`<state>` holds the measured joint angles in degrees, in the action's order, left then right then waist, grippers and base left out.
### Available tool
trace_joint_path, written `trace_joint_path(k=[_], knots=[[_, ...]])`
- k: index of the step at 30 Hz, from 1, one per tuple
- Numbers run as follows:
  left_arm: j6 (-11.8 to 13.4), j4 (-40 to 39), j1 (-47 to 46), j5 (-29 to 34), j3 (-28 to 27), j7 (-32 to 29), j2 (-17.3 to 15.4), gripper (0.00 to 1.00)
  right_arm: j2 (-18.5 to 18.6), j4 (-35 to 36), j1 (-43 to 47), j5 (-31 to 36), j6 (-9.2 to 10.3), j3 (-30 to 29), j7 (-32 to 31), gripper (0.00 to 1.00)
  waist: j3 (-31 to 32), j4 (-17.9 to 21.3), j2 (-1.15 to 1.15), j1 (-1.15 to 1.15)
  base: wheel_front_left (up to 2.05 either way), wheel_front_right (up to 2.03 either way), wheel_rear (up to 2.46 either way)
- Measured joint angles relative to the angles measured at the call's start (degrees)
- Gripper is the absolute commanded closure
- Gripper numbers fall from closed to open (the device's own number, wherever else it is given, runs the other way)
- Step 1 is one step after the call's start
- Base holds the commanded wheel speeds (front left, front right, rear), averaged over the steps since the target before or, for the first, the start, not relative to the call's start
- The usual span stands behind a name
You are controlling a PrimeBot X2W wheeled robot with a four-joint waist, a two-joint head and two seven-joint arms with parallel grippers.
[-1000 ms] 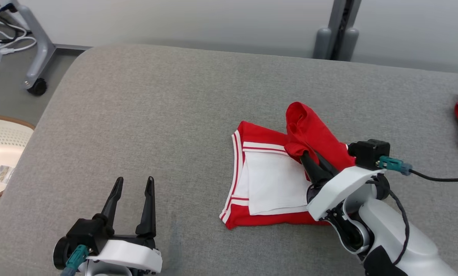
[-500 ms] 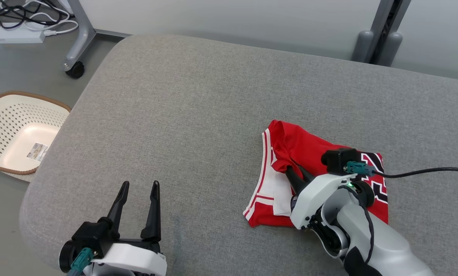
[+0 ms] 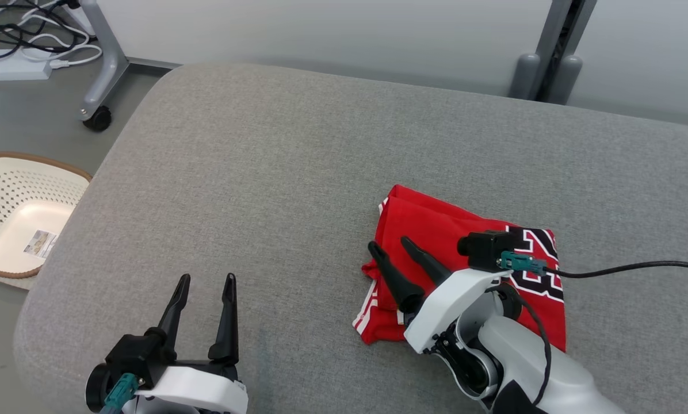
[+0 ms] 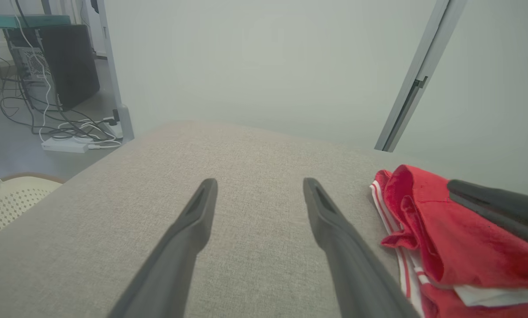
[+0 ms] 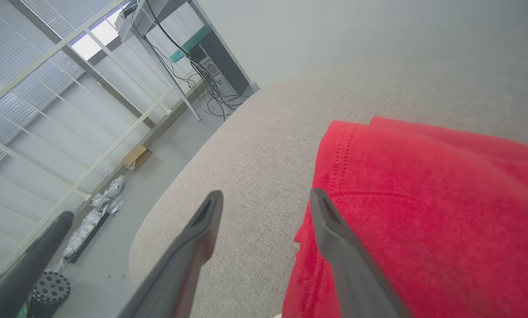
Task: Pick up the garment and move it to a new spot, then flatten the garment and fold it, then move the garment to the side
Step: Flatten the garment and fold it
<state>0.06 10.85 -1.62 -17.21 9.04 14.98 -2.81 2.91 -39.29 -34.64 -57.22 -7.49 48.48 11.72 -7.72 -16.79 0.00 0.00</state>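
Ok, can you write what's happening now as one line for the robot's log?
garment: red jersey folded on grey cushion | right pincer: open, at jersey's left edge | left pincer: open, empty

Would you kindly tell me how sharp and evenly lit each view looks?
Head view: evenly lit and sharp, with only faint shadows on the grey cushion around the red garment. Left wrist view: the left end effector blurs toward the bottom edge. Right wrist view: tilted, the garment soft up close, windows at upper left bright.
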Motion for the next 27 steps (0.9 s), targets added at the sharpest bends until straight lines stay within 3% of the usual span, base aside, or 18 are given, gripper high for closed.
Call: trace_joint_path(k=[6,12,17,27], knots=[[0.0,-0.2,0.1,0.3,-0.5,0.0,0.0,0.00,4.3,-0.2,-0.9,5.7,0.00,-2.4,3.0,0.00,0.6,3.1,0.00,0.00,0.00,0.00,0.00],[-0.1,-0.9,-1.0,0.4,-0.1,0.0,0.0,0.00,6.9,2.4,-0.7,18.6,0.00,-13.7,3.2,0.00,0.3,7.5,0.00,0.00,0.00,0.00,0.00],[-0.2,-0.7,-2.2,0.7,0.2,0.0,0.0,0.00,6.6,7.3,4.2,29.3,0.00,-22.1,3.3,0.00,-0.1,11.4,0.00,0.00,0.00,0.00,0.00],[0.5,-1.2,-2.4,0.8,-0.6,0.0,0.0,0.00,5.2,20.7,15.8,39.9,-0.01,-33.0,3.3,0.00,1.6,16.5,0.00,0.00,0.00,0.00,0.00]])
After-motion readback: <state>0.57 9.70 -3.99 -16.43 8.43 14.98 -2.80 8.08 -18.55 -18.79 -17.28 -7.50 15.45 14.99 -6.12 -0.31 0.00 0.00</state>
